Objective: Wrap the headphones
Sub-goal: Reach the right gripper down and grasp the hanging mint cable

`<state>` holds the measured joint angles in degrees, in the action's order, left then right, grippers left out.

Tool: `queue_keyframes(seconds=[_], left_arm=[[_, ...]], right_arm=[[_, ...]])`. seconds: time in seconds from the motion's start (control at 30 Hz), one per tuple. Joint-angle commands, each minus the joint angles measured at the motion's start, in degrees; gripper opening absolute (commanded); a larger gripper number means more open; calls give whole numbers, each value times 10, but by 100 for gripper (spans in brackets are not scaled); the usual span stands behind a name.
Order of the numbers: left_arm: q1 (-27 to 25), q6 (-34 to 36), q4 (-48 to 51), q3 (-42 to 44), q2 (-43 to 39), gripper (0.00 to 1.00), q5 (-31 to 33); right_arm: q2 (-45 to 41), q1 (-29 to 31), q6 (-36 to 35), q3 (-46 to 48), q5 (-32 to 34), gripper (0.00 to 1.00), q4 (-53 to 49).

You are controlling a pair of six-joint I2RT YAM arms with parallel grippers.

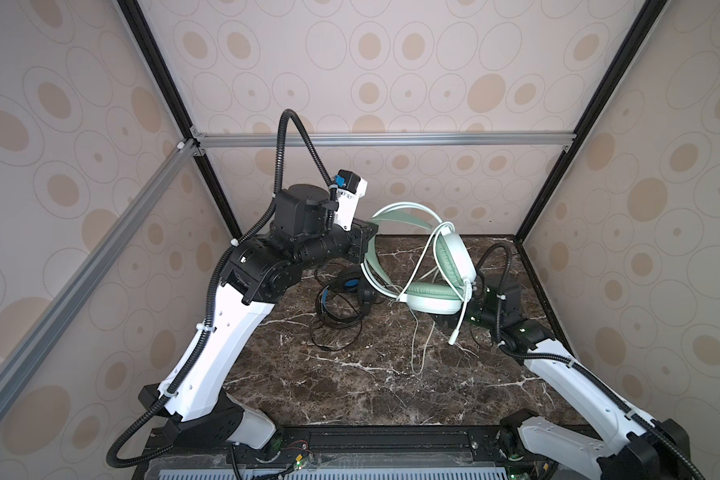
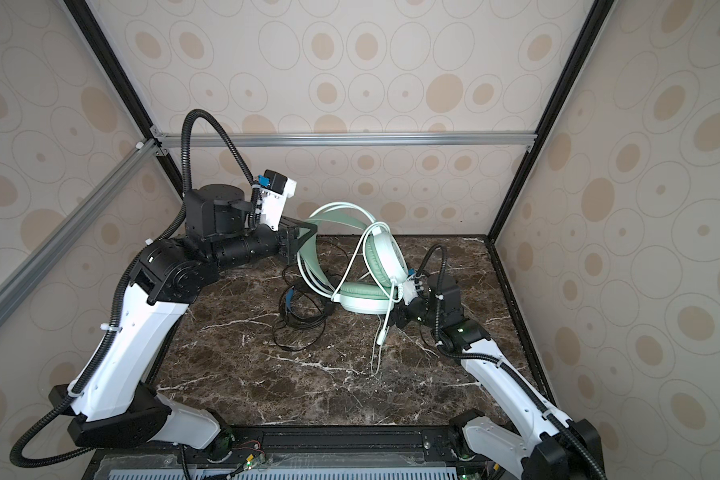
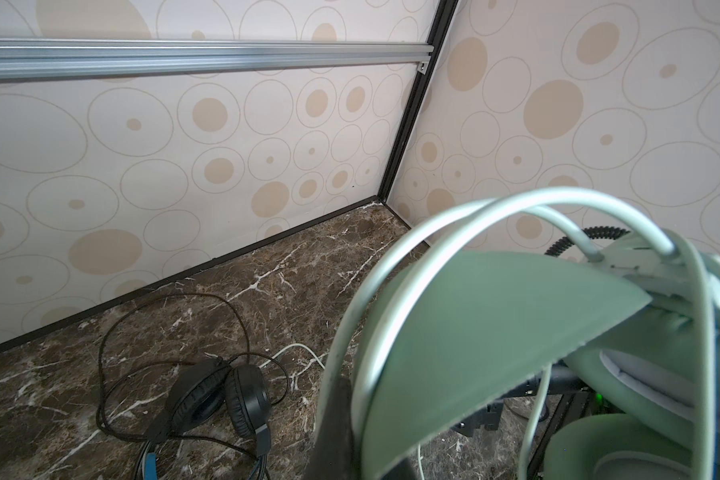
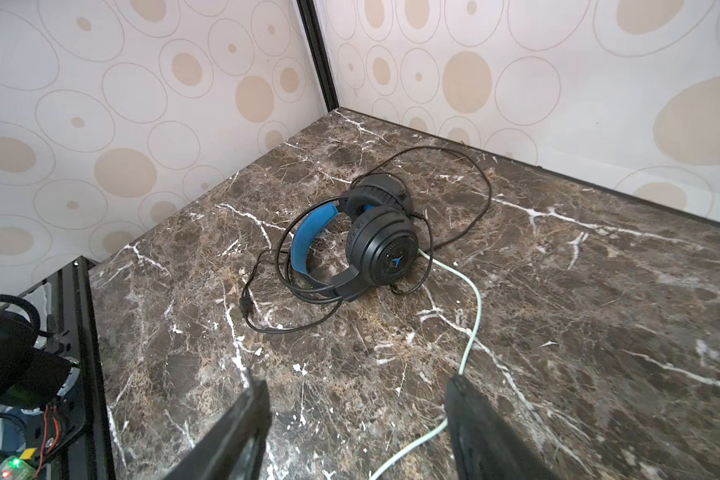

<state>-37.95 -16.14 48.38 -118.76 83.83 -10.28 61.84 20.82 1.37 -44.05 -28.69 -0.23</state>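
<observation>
Nearest: right tool sits low at about 4 o'clock on the table, fingers spread wide and clamping nothing. The pale cord lies on the table and passes between the jaws, tight against one finger. The right arm comes in from the 5 o'clock corner, forearm stretched low, wrist just above the table. Next out, black headset lies on the table near centre, roughly 9 o'clock from the right tool and well apart from it. Its cups are together, the blue inner band shows, and the thin black cord is looped loosely around it. The pale cord runs right up to its nearer cup. The mint-green headset hangs off the table from the left tool, which is closed on its headband. The cups dangle at 4 o'clock from that tool and in both top views partly cover the right tool; can't tell if they touch it. In the left wrist view the band fills the foreground with one dark finger against it. The pale cord drapes over band and cups, then drops to the table. The left arm rises from the 7 o'clock corner, elbow high, wrist link level and pointing toward 3 o'clock, with its tool at 12 o'clock near the back wall.
</observation>
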Motion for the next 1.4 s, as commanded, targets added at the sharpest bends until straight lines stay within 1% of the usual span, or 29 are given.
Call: queue_keyframes(seconds=[0.0,0.13,0.23,0.27,0.3,0.37,0.4,0.5,0.57,0.73,0.87,0.93,1.0,1.17,1.27,1.37], left_arm=[[6,-42,-64,-40,-1,0,-19],[7,-56,-94,-21,-8,0,-17],[12,-77,-139,8,-17,0,-23],[13,-85,-150,15,-18,0,-27],[15,-90,-159,19,-19,0,-27],[15,-97,-170,29,-22,0,-11],[17,-103,-176,37,-26,0,2],[21,-127,-200,69,-42,0,59],[22,-153,-232,99,-55,0,101],[21,-229,-348,198,-82,0,188],[22,-292,-427,253,-83,0,237],[22,-318,-453,268,-73,0,241],[20,-334,-457,261,-57,0,238],[17,-354,-475,260,-38,0,240],[16,-374,-490,262,-30,0,224],[14,-402,-511,279,-28,0,207]], right_arm=[[29,-4,34,14,-35,65,62],[51,-4,47,21,-41,59,78],[59,-4,66,36,-45,51,97],[60,-4,70,39,-46,45,101],[61,-4,73,41,-47,37,102],[54,-5,73,37,-45,21,90],[44,-4,69,34,-42,15,73],[9,-3,52,32,-30,1,24],[-12,-2,34,25,-13,0,-29],[-75,15,-4,18,94,0,-156],[-110,66,-36,5,175,0,-240],[-118,98,-42,0,218,0,-265],[-117,129,-42,-3,260,0,-281],[-99,176,-49,-3,325,0,-294],[-90,184,-52,-3,356,0,-287],[-77,183,-62,-3,358,0,-265]])
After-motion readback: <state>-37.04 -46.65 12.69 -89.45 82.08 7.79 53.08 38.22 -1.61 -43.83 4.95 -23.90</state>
